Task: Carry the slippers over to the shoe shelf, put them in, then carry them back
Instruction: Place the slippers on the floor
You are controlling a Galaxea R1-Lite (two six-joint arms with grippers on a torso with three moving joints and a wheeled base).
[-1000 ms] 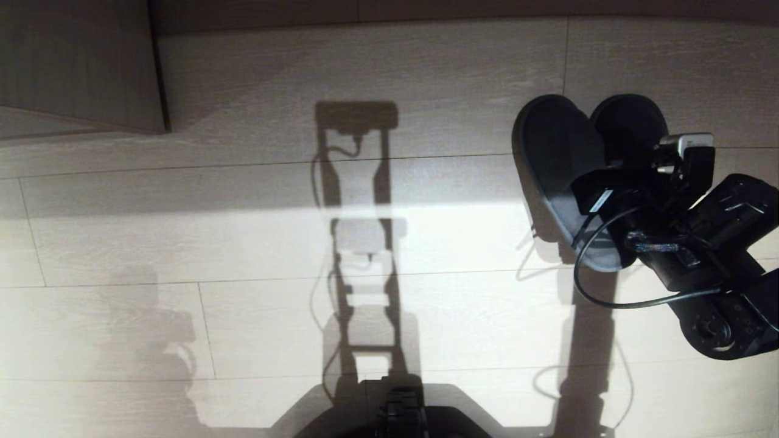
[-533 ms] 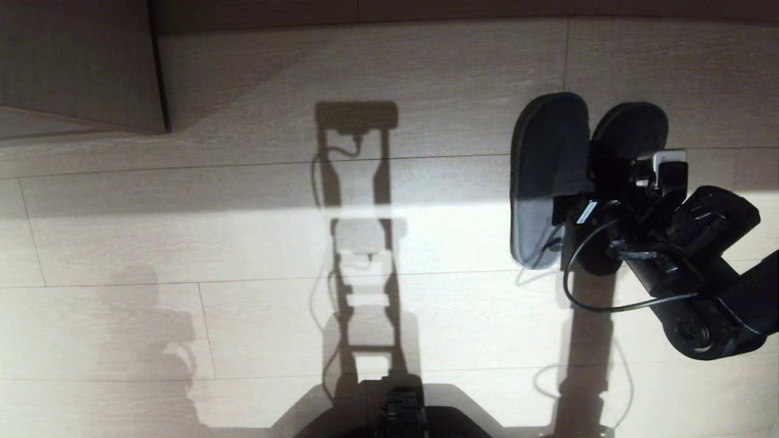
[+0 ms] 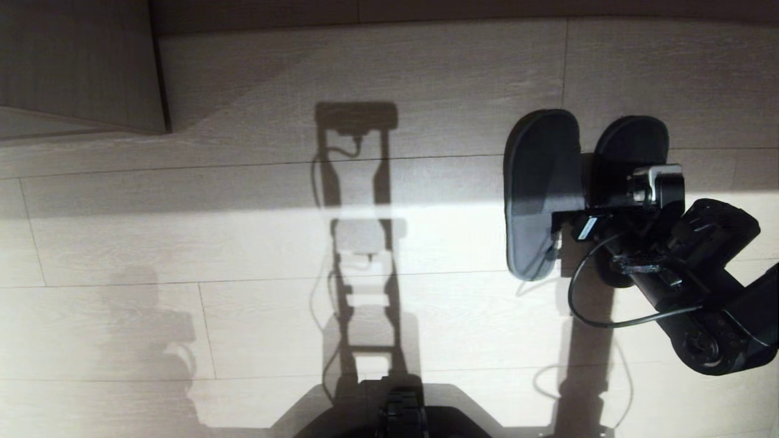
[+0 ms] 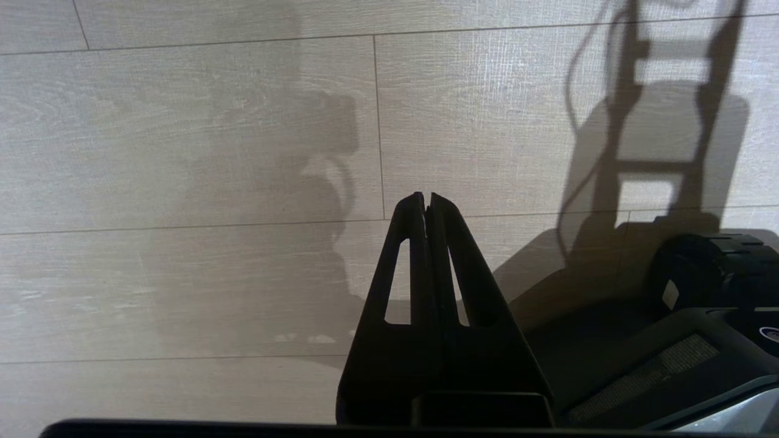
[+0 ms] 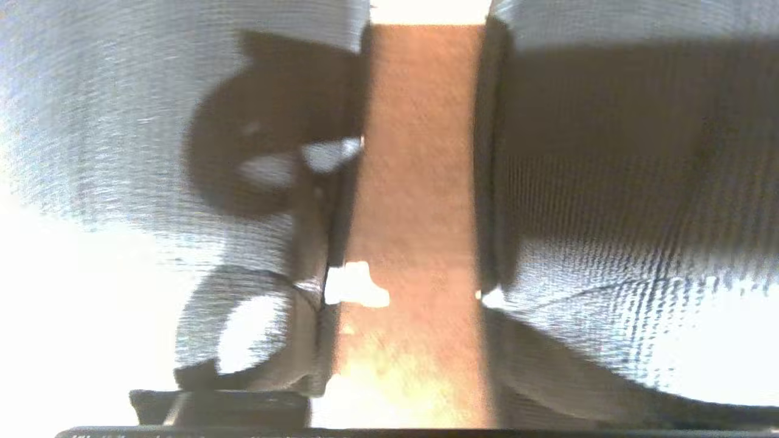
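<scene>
Pale plank floor point(image 3: 243, 243) bears slippers point(image 3: 538, 194); right hand point(image 3: 587, 210) hangs between them.

Black right arm point(image 3: 700, 286) – bulky round joints, looped black cable point(image 3: 584, 304), small silver-white wrist camera point(image 3: 654, 182).

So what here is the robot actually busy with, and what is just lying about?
Part of the job:
- the slippers, a dark pair side by side on the floor
- the right claw, down between them

Just there:
- the left claw, parked, holding nothing
- the wood-grain floor
- a wood-grain panel at far left
</scene>
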